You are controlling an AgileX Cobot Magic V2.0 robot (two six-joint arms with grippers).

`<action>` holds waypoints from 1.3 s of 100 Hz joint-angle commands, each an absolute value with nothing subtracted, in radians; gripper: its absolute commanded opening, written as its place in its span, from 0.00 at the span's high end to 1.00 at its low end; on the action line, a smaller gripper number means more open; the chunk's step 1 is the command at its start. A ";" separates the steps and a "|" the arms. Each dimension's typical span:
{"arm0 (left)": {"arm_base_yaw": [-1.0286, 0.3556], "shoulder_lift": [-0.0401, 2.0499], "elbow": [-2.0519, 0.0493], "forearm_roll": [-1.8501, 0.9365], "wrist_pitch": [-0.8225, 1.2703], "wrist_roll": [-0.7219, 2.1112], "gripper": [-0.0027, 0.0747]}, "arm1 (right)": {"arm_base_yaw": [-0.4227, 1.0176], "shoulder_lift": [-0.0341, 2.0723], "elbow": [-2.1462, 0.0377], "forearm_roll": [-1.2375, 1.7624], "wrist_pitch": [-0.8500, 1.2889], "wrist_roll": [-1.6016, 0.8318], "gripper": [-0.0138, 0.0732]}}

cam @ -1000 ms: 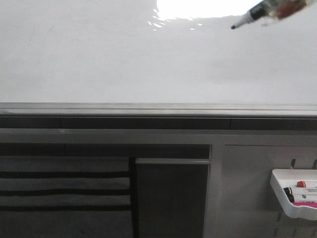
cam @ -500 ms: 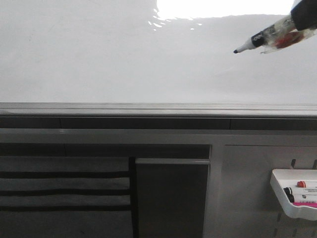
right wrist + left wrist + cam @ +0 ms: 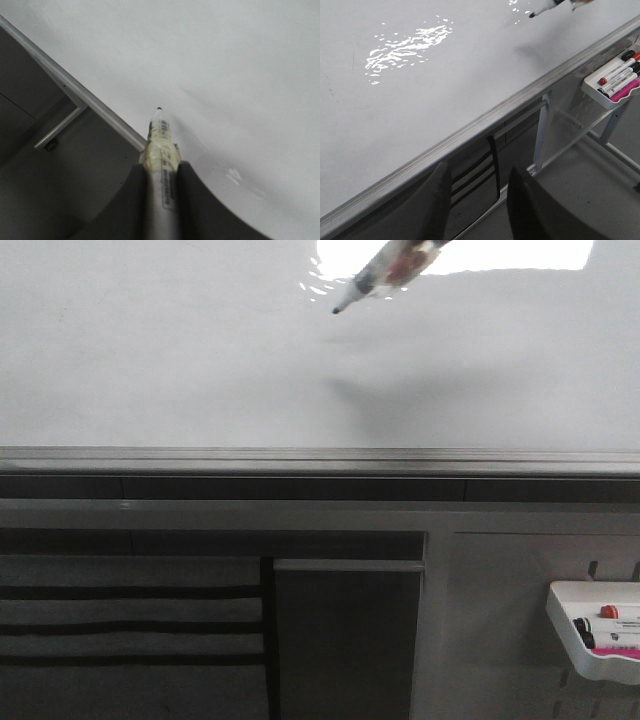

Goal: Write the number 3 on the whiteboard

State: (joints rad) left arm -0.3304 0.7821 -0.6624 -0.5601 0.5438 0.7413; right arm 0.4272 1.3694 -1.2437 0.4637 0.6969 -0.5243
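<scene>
The whiteboard (image 3: pixel 200 370) lies flat, glossy white with a bright glare at the far side. The number 3 is not written yet; the board surface that shows carries no mark. My right gripper (image 3: pixel 161 167) is shut on a marker (image 3: pixel 161 135) with a taped barrel and a black tip. In the front view the marker (image 3: pixel 385 272) slants down-left over the board's far middle, its shadow lying apart from the tip. My left gripper (image 3: pixel 479 169) is open and holds nothing, off the board's near edge, over the frame below.
A grey metal edge rail (image 3: pixel 320 458) runs along the board's near side. A small white tray (image 3: pixel 600 640) with several markers hangs below the rail at the right, also seen from the left wrist as the tray (image 3: pixel 607 95).
The marker has swung from the board's right side to its far middle, moving left across the front view. The left gripper's earlier state is not shown.
</scene>
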 commanded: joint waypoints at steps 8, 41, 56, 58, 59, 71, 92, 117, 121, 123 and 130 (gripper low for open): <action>-0.326 0.782 -0.689 -0.595 0.488 0.732 0.66 | 0.449 1.407 -1.307 0.471 0.539 -0.547 0.87; -0.326 0.782 -0.689 -0.595 0.488 0.732 0.66 | 0.394 1.429 -1.308 0.377 0.522 -0.547 0.87; -0.326 0.782 -0.689 -0.595 0.488 0.732 0.66 | 0.422 1.434 -1.280 0.383 0.583 -0.547 0.87; -0.326 0.782 -0.689 -0.595 0.488 0.732 0.66 | 0.436 1.440 -1.271 0.383 0.566 -0.547 0.87; -0.326 0.782 -0.689 -0.595 0.488 0.732 0.66 | 0.440 1.441 -1.268 0.383 0.560 -0.547 0.87; -0.326 0.782 -0.689 -0.595 0.488 0.732 0.66 | 0.488 1.481 -1.255 0.383 0.461 -0.547 0.87; -0.326 0.782 -0.689 -0.595 0.488 0.732 0.66 | 0.424 1.449 -1.229 0.365 0.598 -0.547 0.87; -0.326 0.782 -0.689 -0.595 0.488 0.732 0.66 | 0.536 1.494 -1.177 0.418 0.359 -0.547 0.87; -0.326 0.782 -0.689 -0.595 0.486 0.732 0.66 | 0.543 1.495 -1.195 0.423 0.369 -0.547 0.87; -0.326 0.782 -0.689 -0.595 0.486 0.732 0.66 | 0.543 1.495 -1.207 0.430 0.397 -0.547 0.87; -0.326 0.782 -0.689 -0.595 0.486 0.732 0.66 | 0.543 1.470 -1.228 0.449 0.503 -0.547 0.87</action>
State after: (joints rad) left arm -0.3304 0.7821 -0.6624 -0.5618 0.5415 0.7413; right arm 0.5458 1.5262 -1.1707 0.4253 0.5062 -0.5410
